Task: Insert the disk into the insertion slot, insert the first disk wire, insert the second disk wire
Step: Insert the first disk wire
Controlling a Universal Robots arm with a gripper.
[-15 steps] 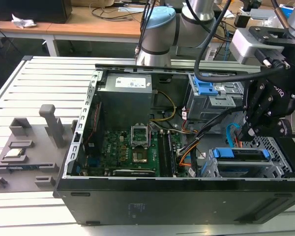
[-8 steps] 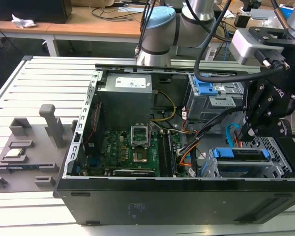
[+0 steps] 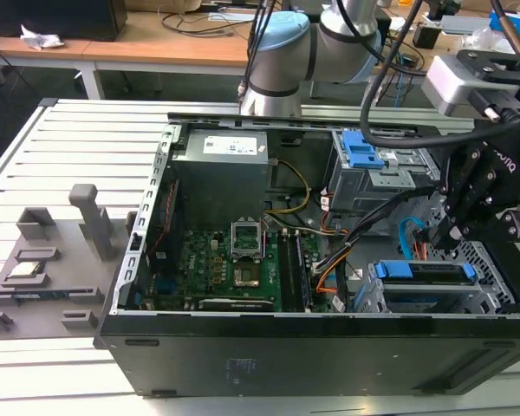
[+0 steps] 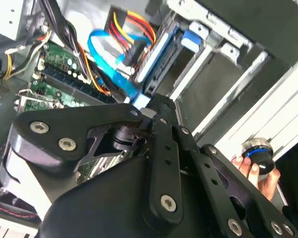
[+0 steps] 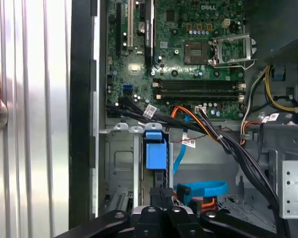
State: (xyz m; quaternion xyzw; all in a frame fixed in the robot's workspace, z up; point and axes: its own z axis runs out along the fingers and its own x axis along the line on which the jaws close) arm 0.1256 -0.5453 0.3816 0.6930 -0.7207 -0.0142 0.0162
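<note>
1. Left of the desk (image 3: 61, 139): a grey fixture tray (image 3: 43, 264), well apart from the work.
2. Centre: an open computer case (image 3: 243, 347) with a green motherboard (image 3: 234, 269) lying flat inside.
3. Right of the board: a blue wire (image 3: 405, 238) curls down beside the drive bays.
4. Near right corner of the case: the disk (image 3: 426, 279) sits in the insertion slot (image 3: 481, 258).
5. Right: the pincer (image 5: 162, 194) hangs just above the disk, near the blue wire. In the first wrist view I read it as narrow, tips almost together. Whether it pinches anything, I cannot tell.
</note>
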